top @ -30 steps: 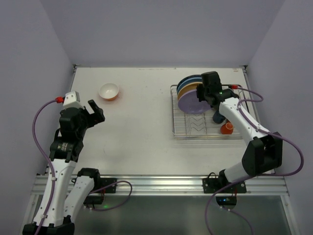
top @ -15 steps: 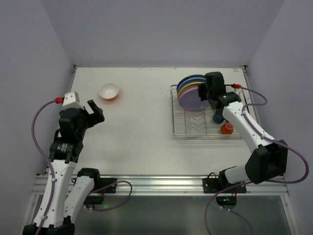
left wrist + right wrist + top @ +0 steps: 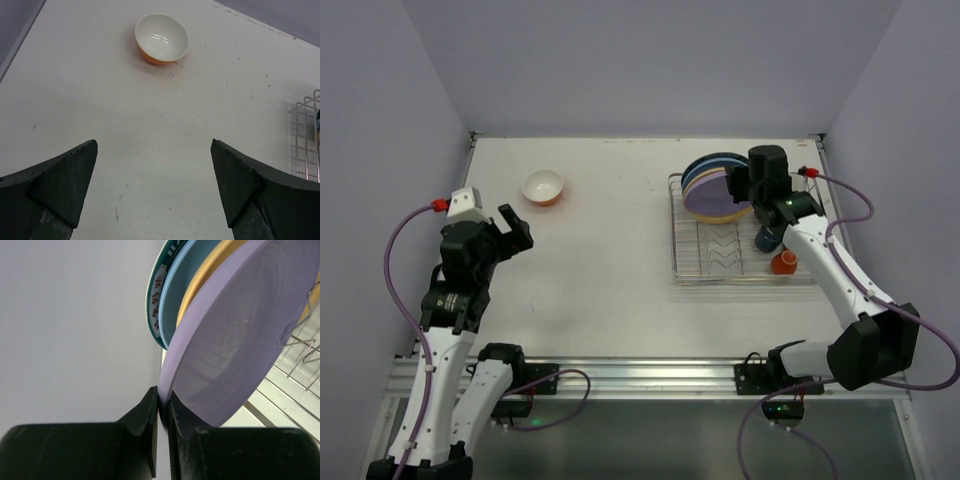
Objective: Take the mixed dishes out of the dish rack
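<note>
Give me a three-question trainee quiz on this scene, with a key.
1. True or false: the bowl stands on the table, outside the rack.
2. Which plate does the right gripper pinch? A yellow; B lilac; C blue.
3. Fill in: the left gripper is ____.

Key:
1. True.
2. B: it grips the rim of the lilac plate.
3. Open, holding nothing.

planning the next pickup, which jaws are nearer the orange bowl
Left. The left jaws hang open short of the orange bowl; the right jaws are across the table, shut on the lilac plate.
</note>
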Available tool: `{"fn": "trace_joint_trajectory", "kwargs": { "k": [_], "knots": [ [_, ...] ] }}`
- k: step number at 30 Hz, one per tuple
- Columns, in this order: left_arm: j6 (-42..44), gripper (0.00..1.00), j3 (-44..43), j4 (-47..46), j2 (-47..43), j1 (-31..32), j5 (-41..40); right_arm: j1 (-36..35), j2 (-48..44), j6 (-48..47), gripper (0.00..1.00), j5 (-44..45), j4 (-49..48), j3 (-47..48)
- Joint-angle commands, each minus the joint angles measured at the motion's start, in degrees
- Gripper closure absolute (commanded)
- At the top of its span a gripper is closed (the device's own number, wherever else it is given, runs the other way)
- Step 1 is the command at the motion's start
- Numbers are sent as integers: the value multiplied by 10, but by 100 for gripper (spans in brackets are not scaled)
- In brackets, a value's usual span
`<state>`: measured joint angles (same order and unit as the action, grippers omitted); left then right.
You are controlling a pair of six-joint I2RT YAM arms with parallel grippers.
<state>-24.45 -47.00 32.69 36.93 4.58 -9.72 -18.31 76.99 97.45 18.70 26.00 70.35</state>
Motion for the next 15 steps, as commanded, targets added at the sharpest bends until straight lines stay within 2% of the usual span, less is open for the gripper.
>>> {"fn": "trace_joint_trajectory", "kwargs": {
  "k": [1, 10, 15],
  "knots": [
    [5, 0, 2, -13, -6, 3, -9, 2, -35, -16, 100, -5, -19, -4],
    [4, 0, 2, -12, -6, 3, -12, 2, -67, -54, 100, -35, -43, -13],
    [-1, 0, 2, -8, -5, 3, -25, 3, -111, -141, 100, -57, -94, -38]
  ]
}}
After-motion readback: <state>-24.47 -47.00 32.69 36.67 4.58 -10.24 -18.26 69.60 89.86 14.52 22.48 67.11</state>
